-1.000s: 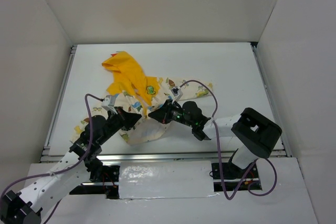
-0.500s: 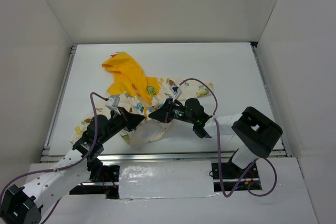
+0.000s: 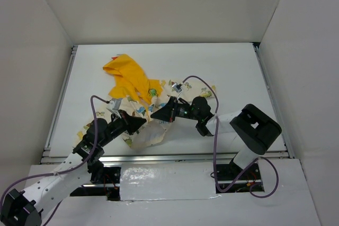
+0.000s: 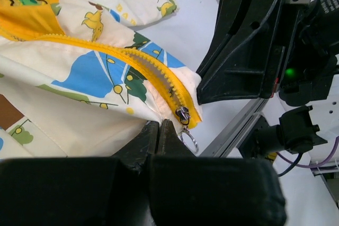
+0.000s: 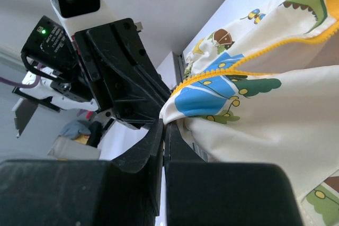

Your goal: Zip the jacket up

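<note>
The jacket (image 3: 127, 78) lies crumpled on the white table, its yellow hood towards the far left and its cream printed body near the arms. My left gripper (image 3: 144, 122) is shut on the bottom hem, beside the yellow zipper (image 4: 143, 62). The zipper's slider (image 4: 183, 114) sits at the bottom end with a metal ring (image 4: 189, 140) hanging from it. My right gripper (image 3: 153, 116) faces the left one and is shut on the jacket's (image 5: 254, 109) bottom corner. In the wrist views the two grippers' tips (image 4: 159, 125) (image 5: 165, 125) almost meet.
An aluminium rail (image 3: 169, 157) runs along the table's near edge, just below the hem. White walls enclose the table on the left, back and right. Purple cables (image 3: 214, 146) loop off both wrists.
The left gripper has edged slightly right and towards the near edge, and the right one has risen a little, with the hem still pinched. The jacket's lower body has bunched a little more between them.
</note>
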Controlling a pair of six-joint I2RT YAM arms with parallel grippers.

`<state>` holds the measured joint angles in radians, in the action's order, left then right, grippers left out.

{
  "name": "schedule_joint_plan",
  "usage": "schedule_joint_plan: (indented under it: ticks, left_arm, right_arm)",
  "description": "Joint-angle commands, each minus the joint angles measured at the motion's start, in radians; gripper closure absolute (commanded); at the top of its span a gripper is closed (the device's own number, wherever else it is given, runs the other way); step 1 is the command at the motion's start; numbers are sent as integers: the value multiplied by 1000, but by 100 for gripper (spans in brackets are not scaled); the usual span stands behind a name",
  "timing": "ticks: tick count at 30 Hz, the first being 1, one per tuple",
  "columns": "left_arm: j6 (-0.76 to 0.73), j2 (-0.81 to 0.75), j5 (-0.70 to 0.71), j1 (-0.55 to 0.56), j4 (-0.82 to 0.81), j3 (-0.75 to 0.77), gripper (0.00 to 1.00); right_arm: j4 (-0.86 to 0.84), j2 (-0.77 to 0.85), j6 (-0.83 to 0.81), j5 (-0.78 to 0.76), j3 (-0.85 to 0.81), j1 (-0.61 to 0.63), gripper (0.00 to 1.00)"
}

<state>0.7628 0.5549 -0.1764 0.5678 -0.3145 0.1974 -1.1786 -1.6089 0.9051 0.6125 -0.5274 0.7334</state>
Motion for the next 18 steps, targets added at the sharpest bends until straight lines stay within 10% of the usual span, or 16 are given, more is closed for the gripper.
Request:
schedule_joint_plan:
  ticks: [1,18]
  left_arm:
    - [-10,10,-57,6,-34,10,100]
    - [36,-151,19,6,-27,-30,100]
  right_arm:
    - [-225,-26,74,59,-22,-14,100]
    - [128,70,-97,-73,-5,-12,100]
